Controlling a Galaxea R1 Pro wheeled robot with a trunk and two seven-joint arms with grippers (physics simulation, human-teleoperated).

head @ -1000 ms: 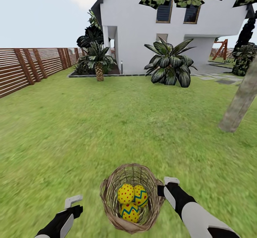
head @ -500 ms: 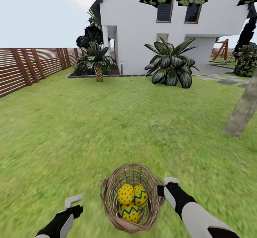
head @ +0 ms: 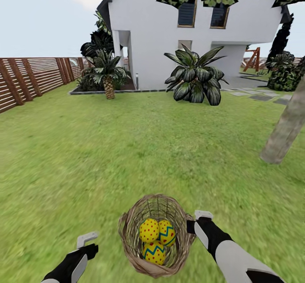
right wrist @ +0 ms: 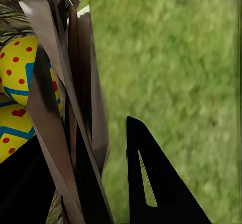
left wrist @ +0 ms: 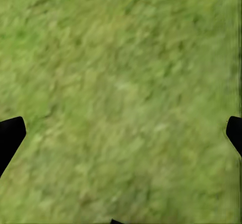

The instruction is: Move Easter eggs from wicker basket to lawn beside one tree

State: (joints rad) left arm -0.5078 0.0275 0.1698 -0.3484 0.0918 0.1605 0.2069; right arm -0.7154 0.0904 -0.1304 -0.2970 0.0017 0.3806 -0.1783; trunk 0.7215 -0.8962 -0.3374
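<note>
Right pincer (head: 191, 220): mine, clamped on the wicker basket's (head: 127, 232) rim, wall between the fingers.
Left pincer (head: 87, 240): mine, fingers apart, nothing between them, over grass.
Easter eggs (head: 156, 236): all three inside the basket, touching.
Lawn (head: 127, 147): open grass ahead.
Tree (head: 284, 132): trunk far right, leaning.
House (head: 161, 32): beyond; fence (head: 25, 79) at the left edge.
</note>
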